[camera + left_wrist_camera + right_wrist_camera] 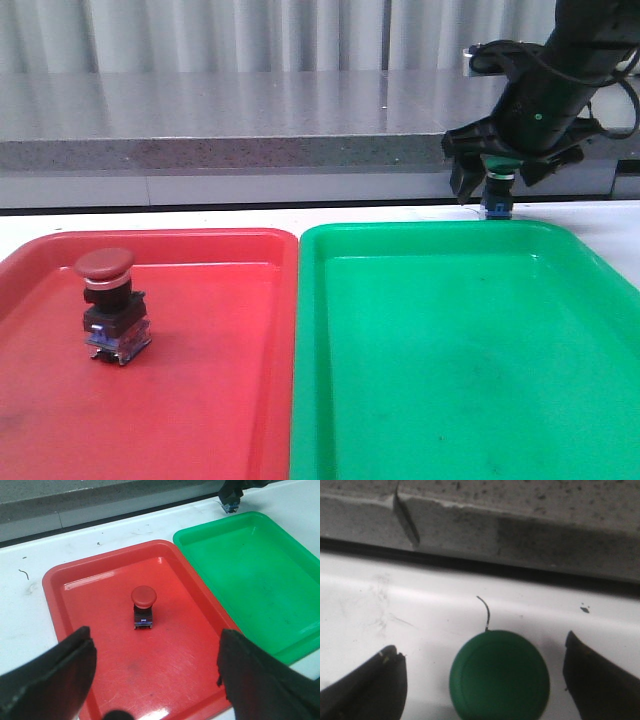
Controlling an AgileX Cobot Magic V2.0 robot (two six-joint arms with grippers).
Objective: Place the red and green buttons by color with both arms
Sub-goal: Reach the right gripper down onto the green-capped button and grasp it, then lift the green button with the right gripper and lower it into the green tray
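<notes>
Two spread grippers: the right gripper (497,172) straddles the green button (499,674); the left gripper (156,680) hovers over the red button (143,605).

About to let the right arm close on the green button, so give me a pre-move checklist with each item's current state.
1. Green button lies between the right gripper fingers: ok, one finger each side with gaps.
2. Right jaws open: ok.
3. Green button upright on the white table, behind the green tray: ok.
4. Green tray free for the drop: ok, nothing in it.
5. Red button already in the red tray: ok, standing upright.
6. Left gripper out of the way: ok, open above the red tray, holding nothing.
</notes>
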